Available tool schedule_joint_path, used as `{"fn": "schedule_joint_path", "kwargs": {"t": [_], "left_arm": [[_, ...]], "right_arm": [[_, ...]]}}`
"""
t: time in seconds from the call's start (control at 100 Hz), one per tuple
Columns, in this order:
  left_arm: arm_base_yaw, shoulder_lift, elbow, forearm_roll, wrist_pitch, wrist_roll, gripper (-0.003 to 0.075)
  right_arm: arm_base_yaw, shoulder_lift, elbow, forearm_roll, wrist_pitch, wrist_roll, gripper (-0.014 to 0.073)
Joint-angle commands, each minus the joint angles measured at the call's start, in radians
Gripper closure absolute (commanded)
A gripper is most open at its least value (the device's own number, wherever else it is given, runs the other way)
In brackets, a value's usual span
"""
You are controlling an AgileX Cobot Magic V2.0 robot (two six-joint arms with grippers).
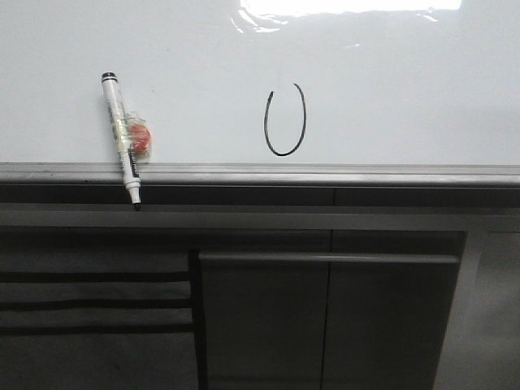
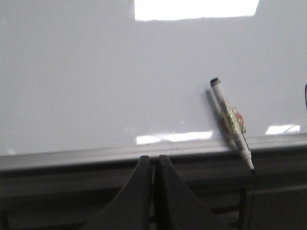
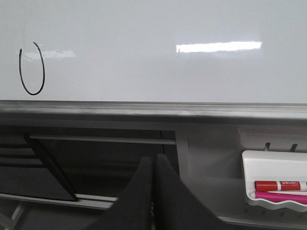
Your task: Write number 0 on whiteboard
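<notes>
The number 0 (image 1: 285, 119) is a thin black oval outline with a gap at its top, drawn low on the whiteboard (image 1: 390, 89). It also shows in the right wrist view (image 3: 32, 68). A white marker pen (image 1: 122, 140) with a black tip lies on the board's left part, its tip over the grey frame; it also shows in the left wrist view (image 2: 231, 122). My left gripper (image 2: 153, 157) is shut and empty, back from the board's edge. My right gripper (image 3: 154, 156) is shut and empty, below the board. Neither gripper shows in the front view.
A grey metal frame (image 1: 325, 174) runs along the board's near edge. Dark grey cabinet panels (image 1: 325, 317) lie below it. A small orange-red piece (image 1: 140, 136) is stuck to the pen. A white holder (image 3: 274, 184) with a red and a pink marker hangs at the right.
</notes>
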Motion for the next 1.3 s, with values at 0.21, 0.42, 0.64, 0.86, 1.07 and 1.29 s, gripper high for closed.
{"fn": "schedule_joint_path", "kwargs": {"t": [0.21, 0.42, 0.64, 0.86, 1.07, 1.29], "left_arm": [[0.005, -0.027, 0.025, -0.003, -0.078, -0.010, 0.0741], [0.005, -0.027, 0.025, -0.003, -0.078, -0.010, 0.0741], [0.005, -0.027, 0.025, -0.003, -0.078, -0.010, 0.0741], [0.005, -0.027, 0.025, -0.003, -0.078, -0.010, 0.0741], [0.005, -0.027, 0.025, -0.003, -0.078, -0.010, 0.0741], [0.005, -0.027, 0.025, -0.003, -0.078, -0.010, 0.0741]], "right_arm": [[-0.005, 0.008, -0.028, 0.008, -0.068, -0.002, 0.0666], [-0.005, 0.008, -0.028, 0.008, -0.068, -0.002, 0.0666], [-0.005, 0.008, -0.026, 0.008, -0.068, -0.002, 0.0666], [-0.062, -0.198, 0.138, -0.001, -0.325, -0.018, 0.0666], [-0.065, -0.361, 0.338, 0.003, -0.463, -0.018, 0.0666], [-0.065, -0.387, 0.381, 0.005, -0.487, -0.018, 0.0666]]}}
